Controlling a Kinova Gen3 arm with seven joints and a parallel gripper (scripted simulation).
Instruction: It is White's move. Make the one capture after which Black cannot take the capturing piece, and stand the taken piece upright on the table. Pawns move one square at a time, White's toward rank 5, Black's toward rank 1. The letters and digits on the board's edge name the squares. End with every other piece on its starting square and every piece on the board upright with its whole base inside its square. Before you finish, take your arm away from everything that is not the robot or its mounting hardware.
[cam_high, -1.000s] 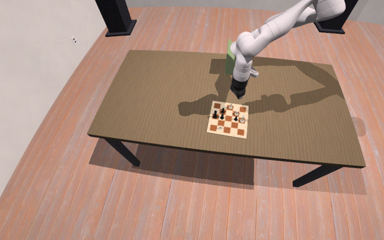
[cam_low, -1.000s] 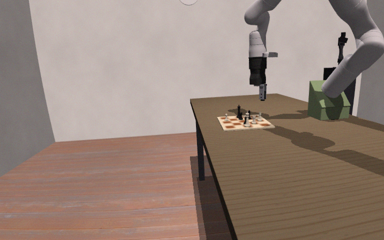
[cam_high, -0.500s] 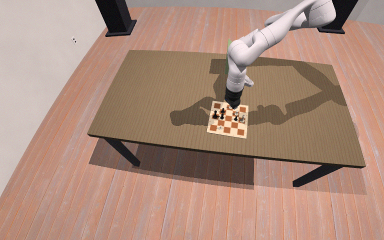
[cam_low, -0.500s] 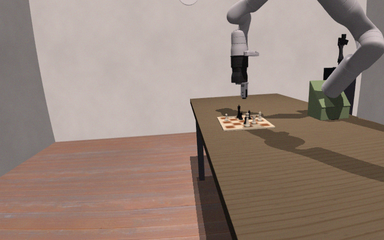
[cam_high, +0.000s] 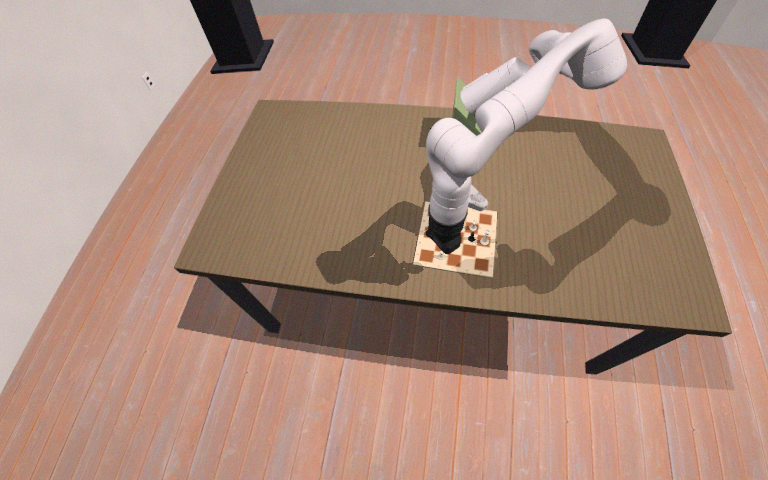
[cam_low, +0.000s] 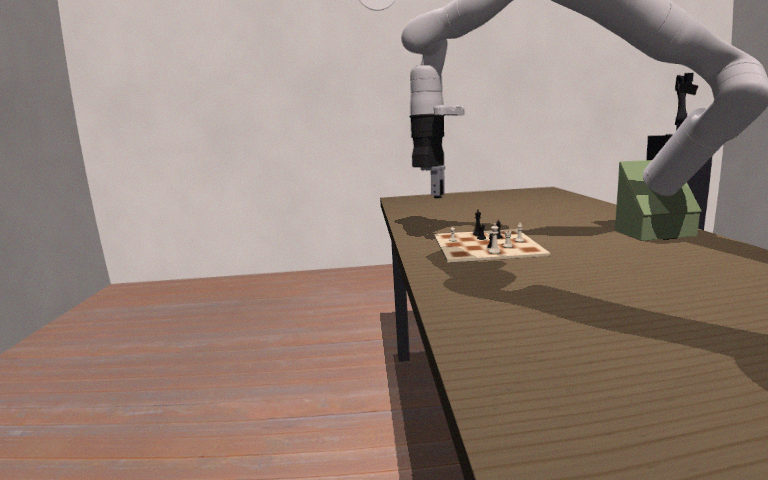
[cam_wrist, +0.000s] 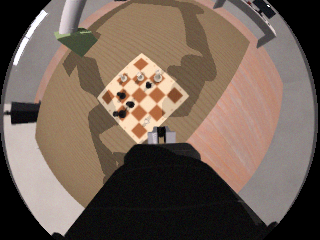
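Note:
The chessboard (cam_high: 481, 264) (cam_low: 459, 254) (cam_wrist: 174, 95) bears several upright pieces. The black king (cam_low: 478, 223) (cam_wrist: 120, 114) stands near one edge with two black pieces close by. A black pawn (cam_high: 472, 237) (cam_wrist: 148, 85) is beside the tall white piece (cam_high: 484, 239) (cam_low: 494, 242) (cam_wrist: 158, 77). Two more white pieces stand along that side. A white pawn (cam_high: 441, 256) (cam_low: 452, 234) (cam_wrist: 146, 121) stands apart. My gripper (cam_low: 437, 192) (cam_wrist: 161, 132) is high above the table, its tips past the board's corner in the wrist view. It looks empty. In the top view, the arm hides the fingers.
A green sloped box (cam_high: 461, 110) (cam_low: 631, 198) (cam_wrist: 77, 41) stands on the table (cam_high: 317, 186) (cam_low: 566, 350) (cam_wrist: 130, 27) at its back. The board lies near the table's front edge. The arm's shadow falls across the board and table.

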